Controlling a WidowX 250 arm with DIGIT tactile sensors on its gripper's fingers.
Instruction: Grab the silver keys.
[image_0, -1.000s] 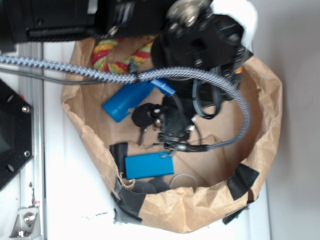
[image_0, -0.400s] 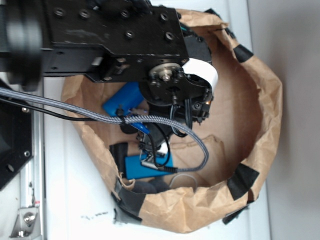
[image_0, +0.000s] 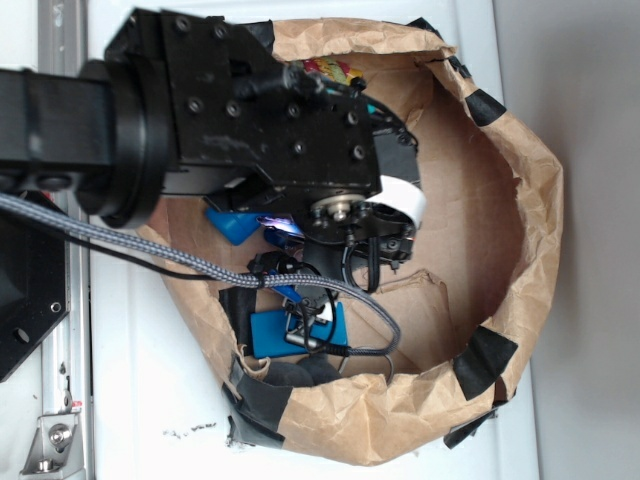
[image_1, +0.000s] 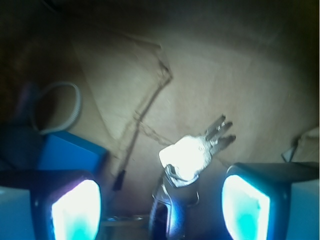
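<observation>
A: While the arm is reaching down into the paper bag (image_0: 520, 200), the gripper (image_1: 161, 205) is showing in the wrist view with its two pads (image_1: 75, 210) standing wide apart at the lower left and lower right of the frame, nothing held between them.

B: Item one, the silver keys (image_1: 195, 152): where are they lying?

A: Centre of the wrist view, slightly right, on the brown bag floor. They are sitting in the gap between the pads, a little ahead of them, blades fanning toward the upper right. The ring end is trailing down to the bottom edge, glare hiding its detail.

B: Item two?

A: Blue box (image_1: 70, 152), left of the frame, just beside the left-hand pad. Above it, a thin wire loop (image_1: 57, 107), upper left. In the exterior view the arm is covering the keys entirely; the blue box, a blue bottle (image_0: 235, 222) and some colourful rope are peeking out beneath it.

B: Step in hand?

A: Judged as the final approach, with the grasp not yet made. The next move is calling for a short further descent, keeping the bunch centred, then closing on the thick middle of the keys while staying clear of the blue box.
</observation>
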